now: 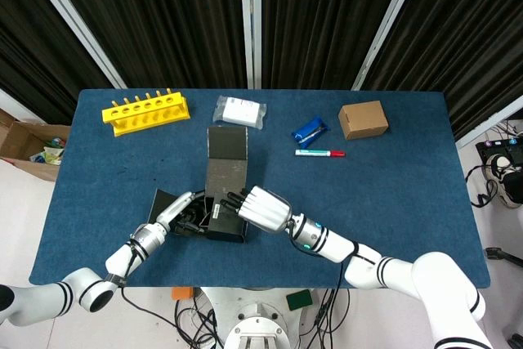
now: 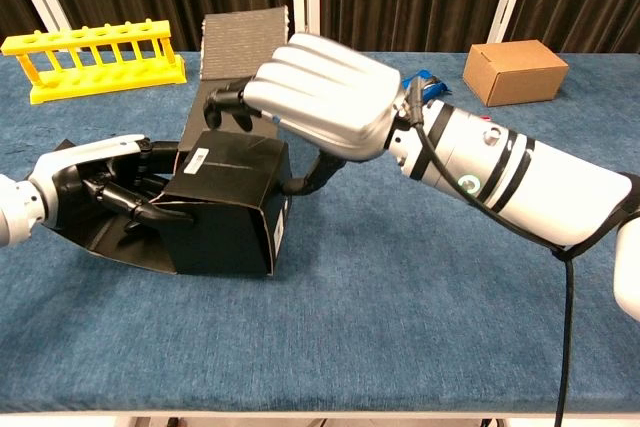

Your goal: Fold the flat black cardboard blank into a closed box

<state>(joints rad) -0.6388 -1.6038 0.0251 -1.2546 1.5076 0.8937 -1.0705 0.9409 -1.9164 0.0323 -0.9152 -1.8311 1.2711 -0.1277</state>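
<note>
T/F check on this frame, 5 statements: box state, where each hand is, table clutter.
1. The black box is fully closed. False: its long lid flap is open, stretching away toward the far edge.
2. The right hand's fingers hover above the box. True.
3. The left hand is clear of the cardboard. False: its fingers reach into the box's open left end, over a side flap.
4. The yellow rack stands at the far left of the table. True.
5. The red-capped marker lies inside the brown box. False: it lies on the cloth beside the blue packet.
</note>
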